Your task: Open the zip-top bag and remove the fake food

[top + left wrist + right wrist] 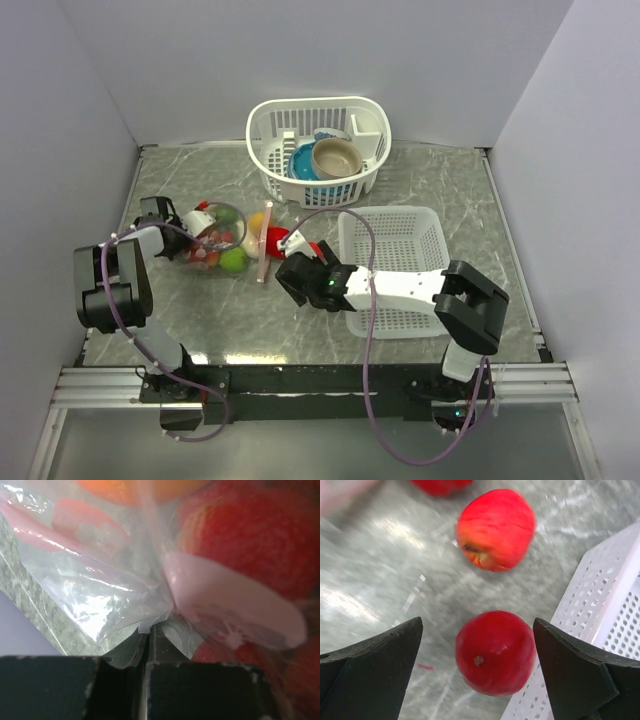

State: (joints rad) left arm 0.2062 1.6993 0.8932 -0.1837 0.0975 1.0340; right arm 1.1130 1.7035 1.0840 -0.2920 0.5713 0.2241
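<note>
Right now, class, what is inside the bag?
Through the clear bag you can see green, red and orange fake food. Any pieces underneath are covered by the top ones, so the count cannot be told.

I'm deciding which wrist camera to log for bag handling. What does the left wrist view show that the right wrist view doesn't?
Only the left wrist view: the left tool shut on a fold of the clear bag, with red and orange fake food pressed behind the plastic.
Only the right wrist view: the right tool open around a loose red fruit on the table, a red apple beyond it, and the corner of a white mesh basket.
Both: the grey marbled table and red fake fruit.
</note>
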